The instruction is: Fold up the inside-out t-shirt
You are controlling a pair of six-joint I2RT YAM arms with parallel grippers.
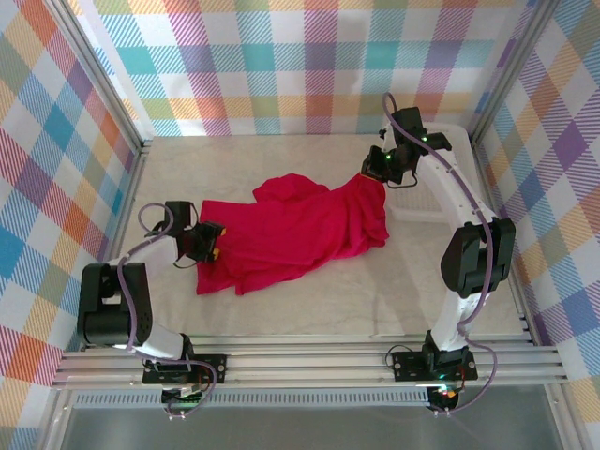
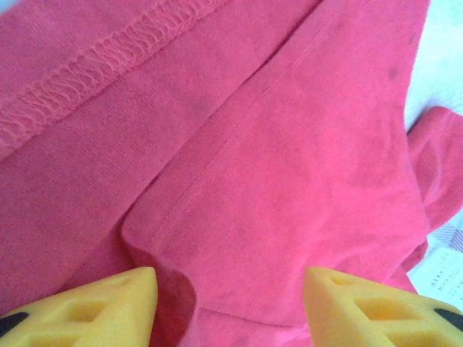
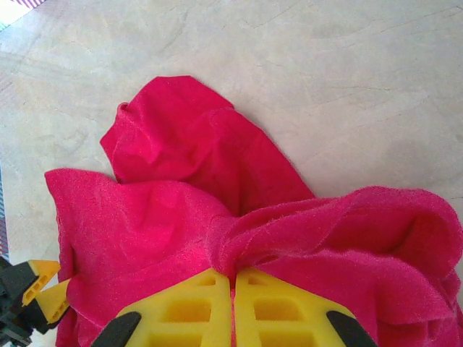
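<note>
Crimson t-shirt pinched by right end effector.

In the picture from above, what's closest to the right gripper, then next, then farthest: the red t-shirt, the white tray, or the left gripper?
1. The red t-shirt: pinched in the right gripper.
2. The white tray: just to its right.
3. The left gripper: far left, across the shirt.

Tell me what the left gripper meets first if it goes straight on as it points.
The t-shirt: its red cloth lies straight ahead of the left gripper, whose jaws stand open; it looks very close.
</note>
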